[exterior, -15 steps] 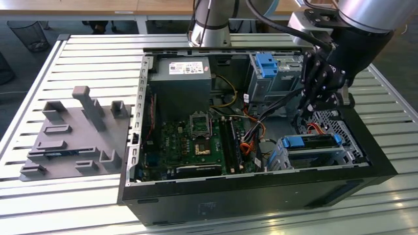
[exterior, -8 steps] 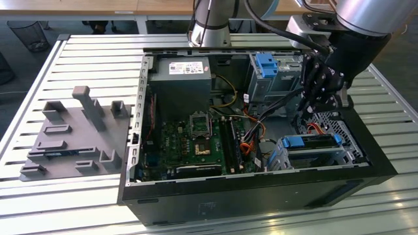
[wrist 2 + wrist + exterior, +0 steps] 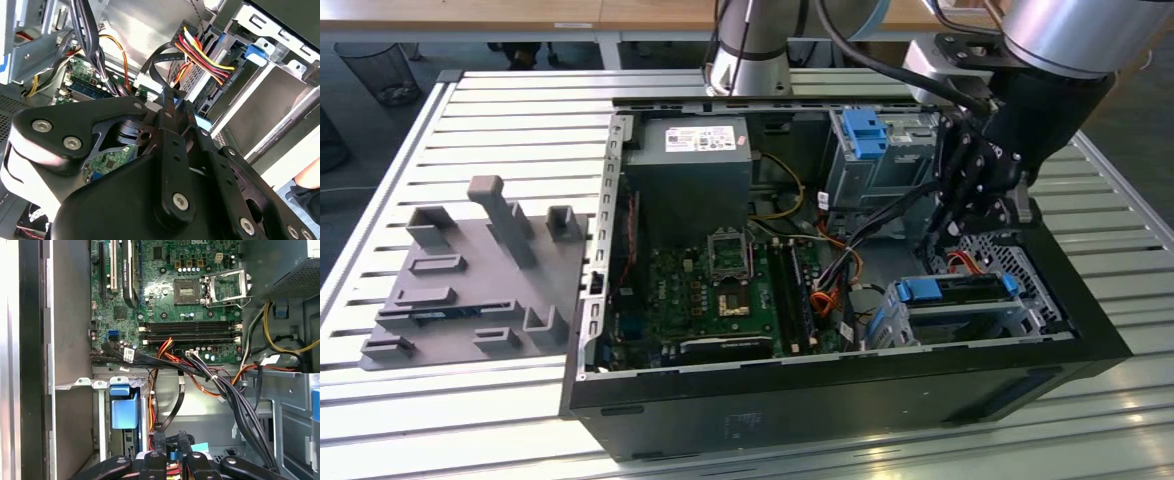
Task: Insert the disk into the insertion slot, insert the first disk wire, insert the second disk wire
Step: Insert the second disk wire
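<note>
The disk (image 3: 958,290), in its blue carrier, lies inside the perforated metal insertion slot (image 3: 1014,262) at the exterior view's right of the open computer case. My gripper (image 3: 961,222) hangs just above and behind it. In both wrist views the fingertips (image 3: 170,100) are part open around the end of a flat black disk wire (image 3: 159,59) that loops up from them. A red, yellow and black disk wire (image 3: 207,54) runs to the disk's end close by. In the first wrist view the gripper (image 3: 171,438) is near the blue carrier (image 3: 123,407).
The motherboard (image 3: 720,285) fills the case floor, with the power supply (image 3: 687,175) at the back. A taller cage with a blue latch (image 3: 867,130) stands behind the gripper. Loose cables (image 3: 225,390) cross the middle. A grey fixture plate (image 3: 467,280) lies outside the case.
</note>
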{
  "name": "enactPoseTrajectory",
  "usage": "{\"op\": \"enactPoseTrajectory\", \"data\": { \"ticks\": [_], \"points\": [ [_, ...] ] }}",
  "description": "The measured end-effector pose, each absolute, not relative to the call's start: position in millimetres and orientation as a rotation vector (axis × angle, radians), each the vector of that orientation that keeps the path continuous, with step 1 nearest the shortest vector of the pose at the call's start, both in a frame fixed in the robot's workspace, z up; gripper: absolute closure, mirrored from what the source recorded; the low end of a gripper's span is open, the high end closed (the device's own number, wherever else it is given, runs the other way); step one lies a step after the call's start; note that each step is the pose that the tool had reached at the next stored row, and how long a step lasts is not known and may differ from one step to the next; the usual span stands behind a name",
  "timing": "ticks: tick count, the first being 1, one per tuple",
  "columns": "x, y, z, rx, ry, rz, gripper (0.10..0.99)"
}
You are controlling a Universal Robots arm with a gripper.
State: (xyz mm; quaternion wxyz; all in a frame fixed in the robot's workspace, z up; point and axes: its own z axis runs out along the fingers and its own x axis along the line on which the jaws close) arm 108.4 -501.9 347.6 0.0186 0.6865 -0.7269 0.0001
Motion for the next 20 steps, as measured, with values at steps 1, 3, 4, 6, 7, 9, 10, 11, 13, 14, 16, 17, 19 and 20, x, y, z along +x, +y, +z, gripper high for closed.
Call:
{"op": "enactPoseTrajectory", "data": {
  "ticks": [1,3,4,6,7,9,10,11,13,14,16,17,19,20],
  "points": [
    [108.4,-501.8,347.3,2.129,-2.255,0.006,0.851],
    [108.4,-501.6,346.5,2.125,-2.251,0.016,0.851],
    [108.4,-501.6,346.2,2.124,-2.249,0.021,0.851],
    [108.4,-501.4,345.6,2.120,-2.246,0.029,0.851],
    [108.4,-501.3,345.3,2.118,-2.244,0.033,0.851],
    [108.4,-501.1,344.9,2.116,-2.241,0.039,0.863],
    [108.4,-501.1,344.8,2.115,-2.241,0.040,0.863],
    [108.4,-501.1,344.8,2.115,-2.241,0.040,0.925],
    [108.5,-501.1,344.9,2.115,-2.241,0.040,0.937],
    [108.7,-501.1,345.0,2.116,-2.241,0.040,0.937],
    [109.1,-501.2,344.9,2.126,-2.251,0.017,0.937],
    [109.1,-501.4,344.8,2.133,-2.259,-0.001,0.937],
    [109.1,-501.9,344.9,2.143,-2.269,-0.024,0.937],
    [109.2,-502.2,344.8,2.144,-2.269,-0.025,0.937]
  ]
}}
